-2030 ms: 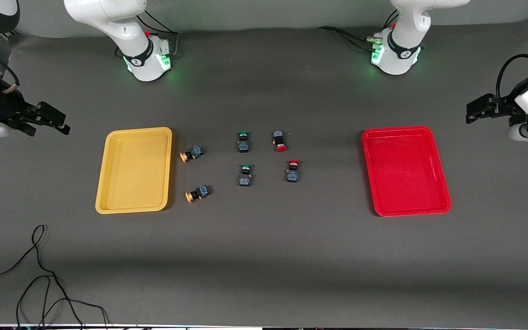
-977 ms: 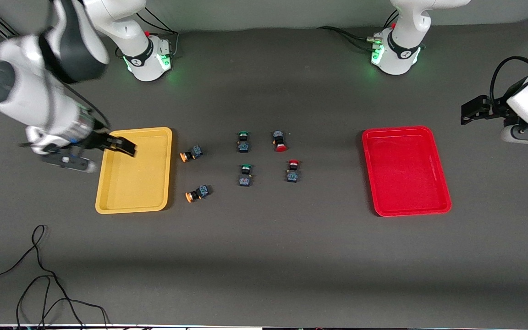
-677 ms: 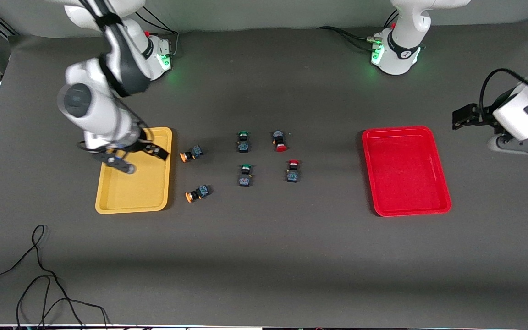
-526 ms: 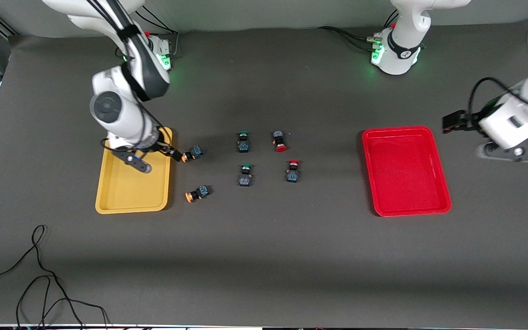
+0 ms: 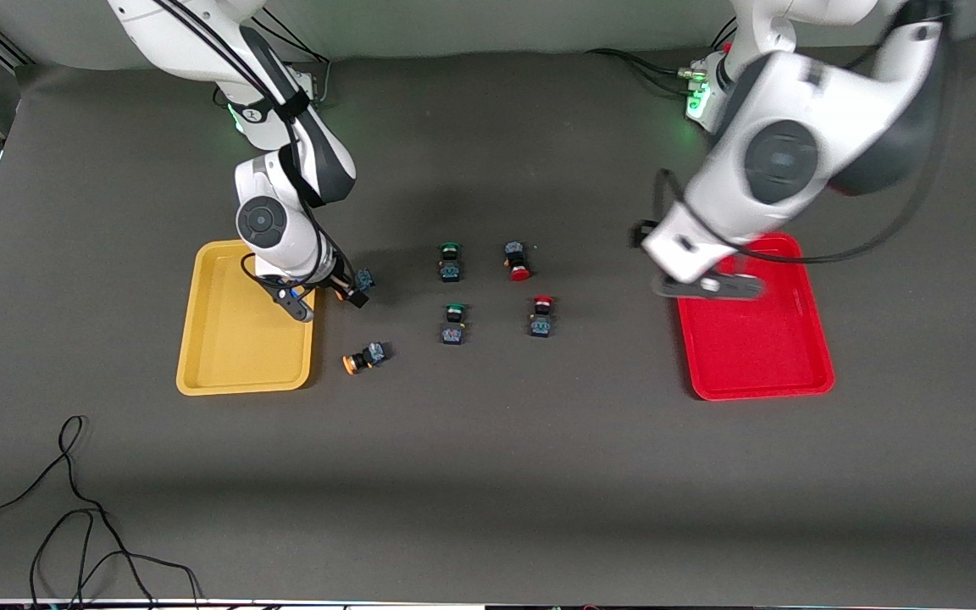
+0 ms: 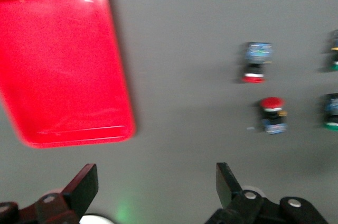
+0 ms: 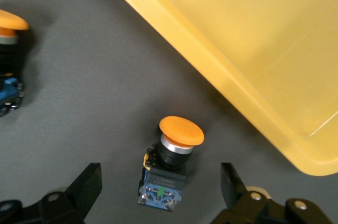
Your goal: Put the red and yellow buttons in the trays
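Observation:
My right gripper (image 5: 331, 298) is open and low, beside the yellow tray (image 5: 238, 330). In the right wrist view it (image 7: 158, 187) straddles a yellow button (image 7: 169, 166) lying on the mat without touching it; the front view shows only that button's body (image 5: 363, 278). The second yellow button (image 5: 363, 357) lies nearer the camera and also shows in the right wrist view (image 7: 10, 49). Two red buttons (image 5: 518, 258) (image 5: 541, 315) lie mid-table. My left gripper (image 5: 704, 286) is open and empty, up over the red tray's (image 5: 759, 347) edge toward the buttons.
Two green-capped switches (image 5: 450, 261) (image 5: 453, 324) lie between the yellow and red buttons. The left wrist view shows the red tray (image 6: 58, 60) and both red buttons (image 6: 257, 61) (image 6: 273, 114). A black cable (image 5: 73, 508) lies near the front edge.
My right arm swung in across the yellow tray and dropped around the farther yellow button. My left arm swung in from the table's end to over the red tray's edge. No button has moved.

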